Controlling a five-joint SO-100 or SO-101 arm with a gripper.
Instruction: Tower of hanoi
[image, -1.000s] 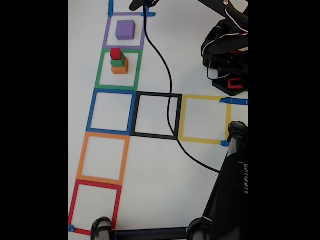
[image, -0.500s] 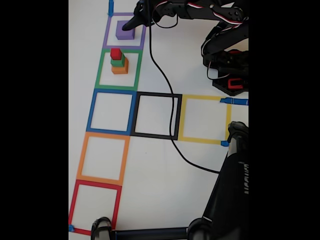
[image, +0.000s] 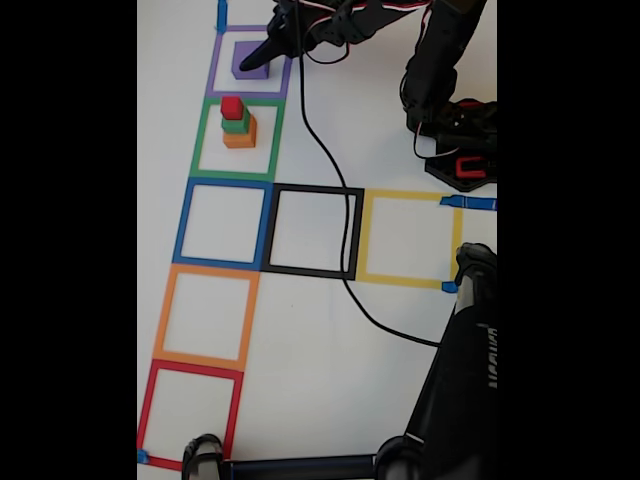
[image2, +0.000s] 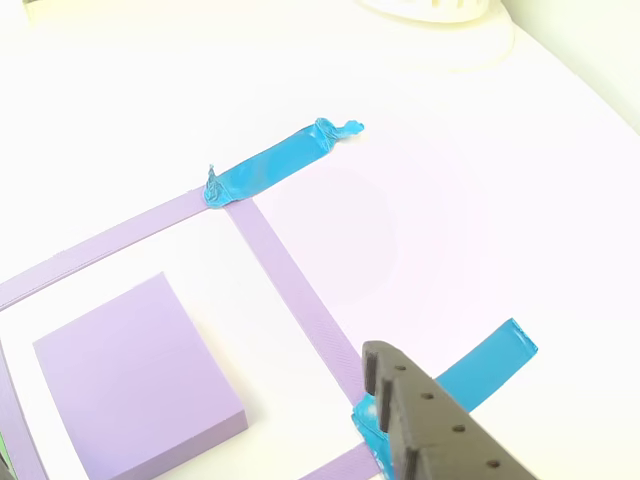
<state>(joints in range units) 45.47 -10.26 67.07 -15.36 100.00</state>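
Purple block sits flat inside the purple tape square at the 12 o'clock end of the column of squares on the white surface in the fixed view. The tool reaches in from 3 o'clock, its dark tip over the block's 9 o'clock side; contact cannot be confirmed from this angle. In the other view the same block lies at 8 o'clock, and one perforated grey finger enters from 5 o'clock, over the purple tape's corner, apart from the block. Opening of the tool: cannot tell, second finger not seen; nothing visibly held. Stack of three blocks, red on green on orange, stands in the green tape square just at 6 o'clock of the purple one. Black cable trails across the surface.
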